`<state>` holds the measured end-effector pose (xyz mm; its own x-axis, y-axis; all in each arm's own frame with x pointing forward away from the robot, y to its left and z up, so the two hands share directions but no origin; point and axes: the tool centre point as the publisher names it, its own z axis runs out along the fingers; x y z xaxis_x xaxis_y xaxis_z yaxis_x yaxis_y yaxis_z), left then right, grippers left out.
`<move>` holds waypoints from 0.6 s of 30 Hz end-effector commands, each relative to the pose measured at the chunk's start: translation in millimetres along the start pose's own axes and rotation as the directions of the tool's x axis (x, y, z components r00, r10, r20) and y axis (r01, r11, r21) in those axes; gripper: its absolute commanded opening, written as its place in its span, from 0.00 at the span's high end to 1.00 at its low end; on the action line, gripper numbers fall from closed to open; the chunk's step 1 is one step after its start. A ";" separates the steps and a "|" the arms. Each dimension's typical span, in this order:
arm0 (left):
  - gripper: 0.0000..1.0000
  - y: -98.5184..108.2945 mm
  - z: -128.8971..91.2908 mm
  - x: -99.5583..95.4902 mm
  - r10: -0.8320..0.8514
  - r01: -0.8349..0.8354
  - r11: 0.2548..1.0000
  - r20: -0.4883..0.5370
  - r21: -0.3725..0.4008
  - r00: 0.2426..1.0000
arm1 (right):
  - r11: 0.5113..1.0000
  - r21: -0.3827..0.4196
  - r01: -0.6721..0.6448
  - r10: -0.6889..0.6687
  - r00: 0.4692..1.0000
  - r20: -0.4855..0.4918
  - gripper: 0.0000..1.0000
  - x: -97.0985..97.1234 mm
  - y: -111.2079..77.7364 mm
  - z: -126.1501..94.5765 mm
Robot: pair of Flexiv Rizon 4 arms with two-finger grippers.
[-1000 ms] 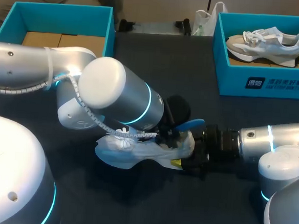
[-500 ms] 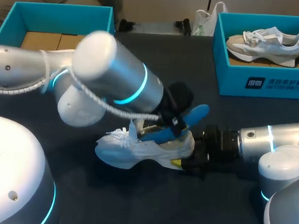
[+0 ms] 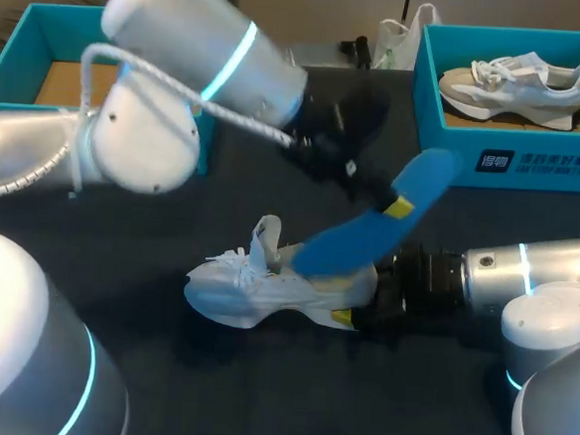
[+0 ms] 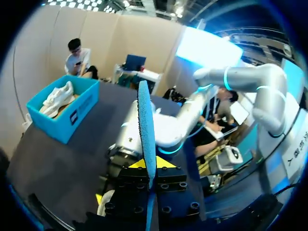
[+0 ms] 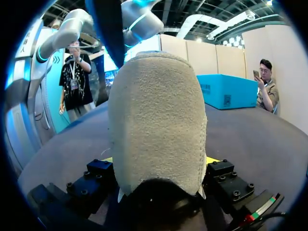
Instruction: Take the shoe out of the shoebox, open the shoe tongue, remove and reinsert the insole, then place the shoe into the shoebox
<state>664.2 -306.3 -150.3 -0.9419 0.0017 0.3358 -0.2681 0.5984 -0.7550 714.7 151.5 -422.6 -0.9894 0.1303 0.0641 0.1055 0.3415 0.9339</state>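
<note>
Insole [image 3: 369, 233] pinched flat in left gripper [image 3: 395, 206], raised, lower end at the mouth of the shoe [image 3: 265, 290]. Shoe sits mid table [image 3: 258, 394], toward the near edge, heel clamped by right gripper [image 3: 346, 318]. Insole looks light, thin, fairly stiff and holds its shape; hold near the heel end to reinsert.

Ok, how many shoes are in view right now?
2. The white shoe lies on the table, heel in the right gripper; the left gripper holds its insole. The grey shoe sits in the right shoebox. The left shoebox is partly hidden by my left arm.
</note>
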 end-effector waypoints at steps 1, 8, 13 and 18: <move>1.00 -17.7 -57.1 26.4 0.043 -0.039 0.998 -0.060 0.053 0.997 | 1.000 0.007 -0.001 0.001 1.000 0.000 1.00 1.2 1.3 0.8; 1.00 -42.9 -88.8 48.5 0.104 -0.094 0.989 -0.088 0.115 0.991 | 1.000 0.007 -0.001 0.001 1.000 0.000 1.00 1.2 1.3 0.8; 1.00 -42.9 -88.8 48.5 0.104 -0.094 0.989 -0.088 0.115 0.991 | 1.000 0.007 -0.001 0.001 1.000 0.000 1.00 1.2 1.3 0.8; 1.00 -42.9 -88.8 48.5 0.104 -0.094 0.989 -0.088 0.115 0.991 | 1.000 0.007 -0.001 0.001 1.000 0.000 1.00 1.2 1.3 0.8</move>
<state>649.4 -266.8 -51.9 -0.9426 0.1349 0.3054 -0.2007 0.5019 -0.8413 714.7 151.5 -422.6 -0.9894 0.1304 0.0642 0.1056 0.3416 0.9339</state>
